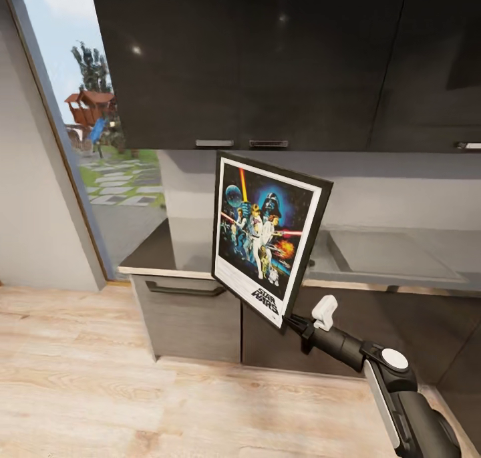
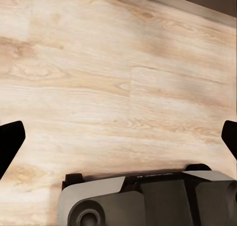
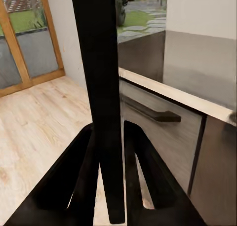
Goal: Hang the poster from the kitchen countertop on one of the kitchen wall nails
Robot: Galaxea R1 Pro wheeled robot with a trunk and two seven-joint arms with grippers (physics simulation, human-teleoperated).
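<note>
The poster, a Star Wars print with a white border and thin black frame, hangs tilted in the air in front of the grey kitchen countertop. My right gripper is shut on its lower right corner. In the right wrist view the frame's black edge stands upright between the two fingers of the right gripper. My left gripper is open over the pale wood floor, with nothing between its tips. The wall nails are out of view.
Dark wall cabinets hang just above the poster's top edge. Base cabinets with a bar handle stand under the worktop. A tall glazed door is at the left. Wood floor lies open at the front left.
</note>
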